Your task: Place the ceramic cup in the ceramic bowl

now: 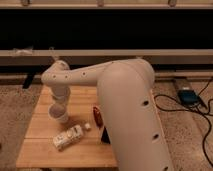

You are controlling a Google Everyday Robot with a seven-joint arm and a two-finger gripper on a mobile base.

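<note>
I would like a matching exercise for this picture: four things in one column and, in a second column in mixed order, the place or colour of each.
Things:
1. ceramic cup
2. ceramic bowl
3. white bottle
4. hand

Descriptions:
a. orange-red, partly hidden behind the arm
b. just above the cup, over the left part of the table
c. lying on its side, nearest the table's front edge
d. small and white, directly under the hand

Pairs: 1-d; 2-a; 3-c; 4-b
</note>
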